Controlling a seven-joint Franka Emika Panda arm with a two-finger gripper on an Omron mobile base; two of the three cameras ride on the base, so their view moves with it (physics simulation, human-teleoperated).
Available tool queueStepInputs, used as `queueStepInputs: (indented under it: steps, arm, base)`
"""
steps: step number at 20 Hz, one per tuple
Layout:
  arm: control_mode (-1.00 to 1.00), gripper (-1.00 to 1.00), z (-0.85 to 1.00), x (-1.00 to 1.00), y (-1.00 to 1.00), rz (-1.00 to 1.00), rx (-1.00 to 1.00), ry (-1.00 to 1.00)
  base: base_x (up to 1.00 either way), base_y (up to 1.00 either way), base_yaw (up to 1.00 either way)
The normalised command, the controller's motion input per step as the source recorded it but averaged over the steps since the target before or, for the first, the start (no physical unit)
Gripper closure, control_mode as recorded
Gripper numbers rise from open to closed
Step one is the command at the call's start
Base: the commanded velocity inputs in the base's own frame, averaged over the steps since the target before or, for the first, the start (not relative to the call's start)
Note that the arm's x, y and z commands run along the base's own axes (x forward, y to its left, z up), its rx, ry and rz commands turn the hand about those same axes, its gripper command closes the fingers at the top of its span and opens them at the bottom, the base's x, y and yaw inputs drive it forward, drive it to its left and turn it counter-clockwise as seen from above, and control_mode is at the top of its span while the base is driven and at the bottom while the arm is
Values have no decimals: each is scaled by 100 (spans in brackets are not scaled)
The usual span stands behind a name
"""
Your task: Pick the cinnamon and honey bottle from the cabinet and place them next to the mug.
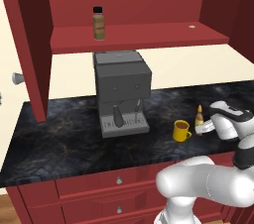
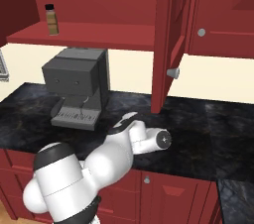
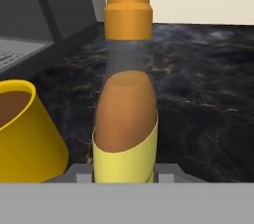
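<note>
While the cinnamon [image 1: 99, 24] stands upright on the shelf of the cabinet [image 1: 139, 37], the honey bottle [image 1: 199, 120] stands upright on the dark counter [image 1: 64, 134], just beside the mug [image 1: 181, 130] on the side away from the grey coffee machine [image 1: 120, 91]. The gripper [image 1: 204, 128] is clamped around the bottle's lower body, its fingers closed against the yellow label.

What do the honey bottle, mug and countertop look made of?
Honey bottle: likely plastic, with a see-through neck, matte orange cap and yellow label.
Mug: glazed ceramic or plastic, uniform bright yellow; the render leaves it open.
Countertop: polished dark stone, probably marble or granite, judging by pale veining.
</note>
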Motion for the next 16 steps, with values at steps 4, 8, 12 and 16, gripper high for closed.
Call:
queueStepInputs:
  steps: [4, 8, 12, 16]
  arm:
    - [-100, 100, -4, 0, 0, 0, -1, 0]
    - [-100, 100, -2, 0, 0, 0, 0, 0]
    - [-100, -100, 0, 0, 0, 0, 0, 0]
    - [-100, -100, 0, 0, 0, 0, 0, 0]
  base:
    - [0, 0, 0]
    - [0, 0, 0]
    - [0, 0, 0]
    - [0, 0, 0]
